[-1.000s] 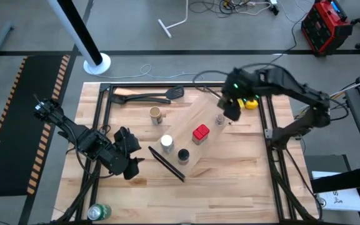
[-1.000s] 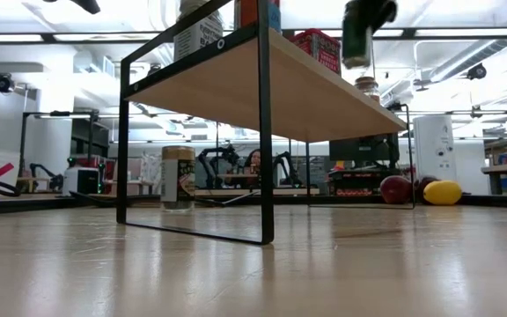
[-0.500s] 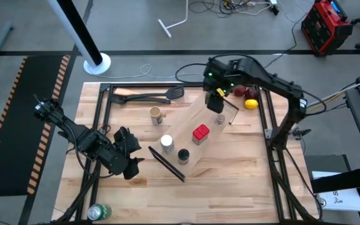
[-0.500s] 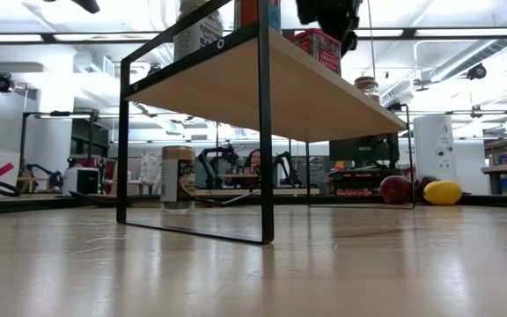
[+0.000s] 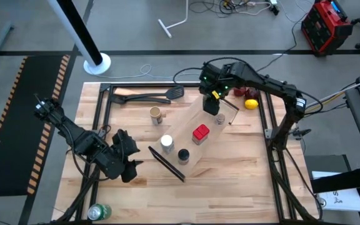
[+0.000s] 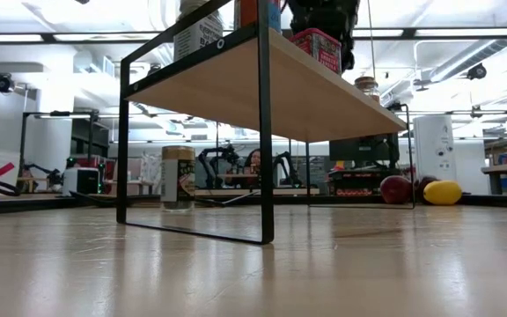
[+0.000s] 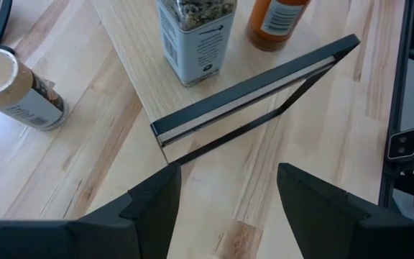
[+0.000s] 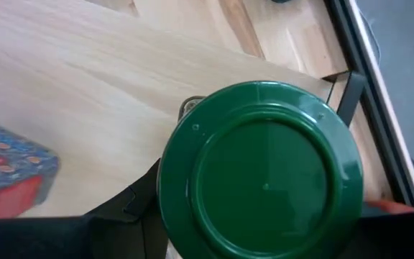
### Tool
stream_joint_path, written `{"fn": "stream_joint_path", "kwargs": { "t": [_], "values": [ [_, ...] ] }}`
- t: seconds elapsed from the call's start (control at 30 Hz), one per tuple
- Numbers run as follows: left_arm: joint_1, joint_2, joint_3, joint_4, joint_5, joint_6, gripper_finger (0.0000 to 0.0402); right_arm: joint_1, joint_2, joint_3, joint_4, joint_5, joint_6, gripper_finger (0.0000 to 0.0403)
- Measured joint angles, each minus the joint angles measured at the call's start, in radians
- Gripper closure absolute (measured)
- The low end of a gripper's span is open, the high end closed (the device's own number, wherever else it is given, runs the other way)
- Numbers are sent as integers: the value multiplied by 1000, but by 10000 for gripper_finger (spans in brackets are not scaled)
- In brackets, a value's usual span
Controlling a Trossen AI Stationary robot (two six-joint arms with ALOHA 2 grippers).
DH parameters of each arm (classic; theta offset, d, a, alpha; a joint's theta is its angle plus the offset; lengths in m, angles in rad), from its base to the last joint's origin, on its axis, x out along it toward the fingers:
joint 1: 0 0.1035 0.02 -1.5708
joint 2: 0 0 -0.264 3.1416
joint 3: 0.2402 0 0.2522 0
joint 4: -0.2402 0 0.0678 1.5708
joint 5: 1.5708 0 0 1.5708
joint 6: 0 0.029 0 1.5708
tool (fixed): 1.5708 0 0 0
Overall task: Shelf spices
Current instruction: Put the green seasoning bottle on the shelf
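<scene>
The shelf (image 5: 195,134) is a pale board on black end bars, lying slantwise mid-table. On it stand the red tin (image 5: 200,133), the white-capped jar (image 5: 166,142), the black-capped jar (image 5: 183,155) and the small shaker (image 5: 220,117). The tan cylinder (image 5: 155,114) stands on the table beyond the shelf. My right gripper (image 5: 212,101) is low over the shelf's far end, shut on the green jar (image 8: 264,187). My left gripper (image 7: 228,194) is open, low over the table near the shelf's near end bar (image 7: 257,90). My right gripper pinches the green jar by its sides (image 8: 165,180) between its two fingers (image 8: 131,205), which point down from above. The jar's round green end faces the wrist camera. The jar is down on the shelf board beside the shaker (image 8: 189,108).
Black spatulas (image 5: 149,97) lie at the table's far side. A dark red fruit (image 5: 239,92) and a lemon (image 5: 251,104) sit far right. A green can (image 5: 99,212) lies at the near left corner. A black tube frame (image 5: 105,125) rims the table.
My right gripper has carried the green jar toward the table's left and far edge, from right of the shaker to the shelf's far end. It has stayed shut on the jar, which is now down on the shelf.
</scene>
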Motion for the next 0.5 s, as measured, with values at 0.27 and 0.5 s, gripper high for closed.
{"fn": "stream_joint_path", "kwargs": {
  "t": [0.27,0.5],
  "values": [
    [-38,0,0,0,-24,-43,182,-2,-17,-109,115,3,-6,222],
    [-41,0,0,1,-32,-52,182,-13,-19,-115,164,6,-9,223]
  ]
}}
